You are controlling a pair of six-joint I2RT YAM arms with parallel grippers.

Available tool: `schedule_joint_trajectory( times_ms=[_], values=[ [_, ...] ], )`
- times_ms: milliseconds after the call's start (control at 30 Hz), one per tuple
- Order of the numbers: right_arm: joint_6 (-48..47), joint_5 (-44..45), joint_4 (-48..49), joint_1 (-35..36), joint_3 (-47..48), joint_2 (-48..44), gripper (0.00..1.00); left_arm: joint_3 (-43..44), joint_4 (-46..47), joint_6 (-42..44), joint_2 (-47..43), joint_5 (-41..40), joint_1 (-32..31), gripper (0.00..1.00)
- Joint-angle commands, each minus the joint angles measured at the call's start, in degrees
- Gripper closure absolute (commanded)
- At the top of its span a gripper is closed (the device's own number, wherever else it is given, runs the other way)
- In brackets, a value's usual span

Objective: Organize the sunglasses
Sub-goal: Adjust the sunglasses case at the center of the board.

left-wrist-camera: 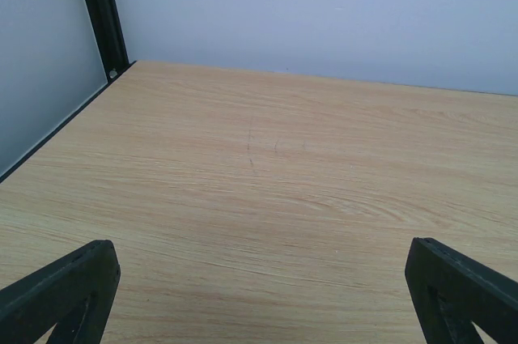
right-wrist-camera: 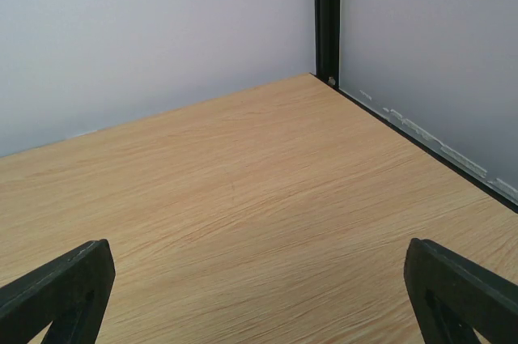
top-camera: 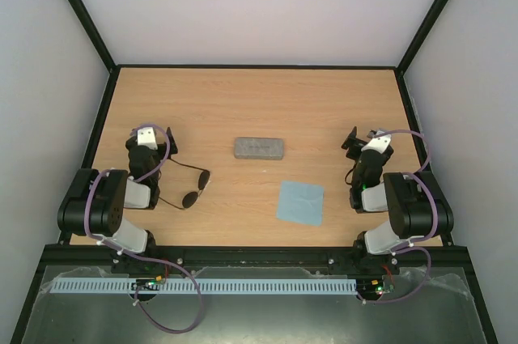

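The sunglasses (top-camera: 194,187), a small dark wire pair with round lenses and thin temple arms spread out, lie on the wooden table just right of my left arm. My left gripper (top-camera: 154,135) stands open at the left side, behind and to the left of them, with nothing between its fingers (left-wrist-camera: 61,291). At the right side my right gripper (top-camera: 363,141) is open too and holds nothing; its fingers (right-wrist-camera: 457,291) frame bare wood. Neither wrist view shows the sunglasses.
A grey rectangular case (top-camera: 259,147) lies shut at the table's middle. A light blue square cloth (top-camera: 300,202) lies flat nearer the front, right of centre. Black frame posts (left-wrist-camera: 101,12) and pale walls (right-wrist-camera: 421,44) bound the table on three sides.
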Motion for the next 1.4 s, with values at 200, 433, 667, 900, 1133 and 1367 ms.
schedule_joint_trajectory(
  times_ms=[200, 433, 667, 900, 1133, 1367],
  values=[
    [-0.7, 0.4, 1.6, 0.1, 0.9, 0.5, 0.01, 0.7, 2.3, 0.6, 0.2, 0.8, -0.1, 0.0],
    [-0.7, 0.3, 1.6, 0.1, 0.9, 0.5, 0.01, 0.7, 2.2, 0.6, 0.1, 0.8, -0.1, 0.0],
    [-0.6, 0.7, 1.5, 0.1, 1.0, 0.6, 0.01, 0.8, 2.0, 0.5, -0.5, -0.4, -0.1, 0.0],
    [4.9, 6.6, -29.0, 2.1, 11.1, -16.0, 0.01, 17.6, -35.6, -6.3, -12.6, -3.4, -0.9, 0.0],
    [14.9, -10.6, -69.2, 2.9, 34.8, -20.1, 0.01, 33.6, -56.4, -20.4, -17.1, 11.6, -2.3, 0.0],
    [18.0, -23.3, -84.1, 0.4, 41.9, -22.4, 0.01, 48.5, -76.2, -26.3, -16.7, 24.9, -3.2, 0.01]
  ],
)
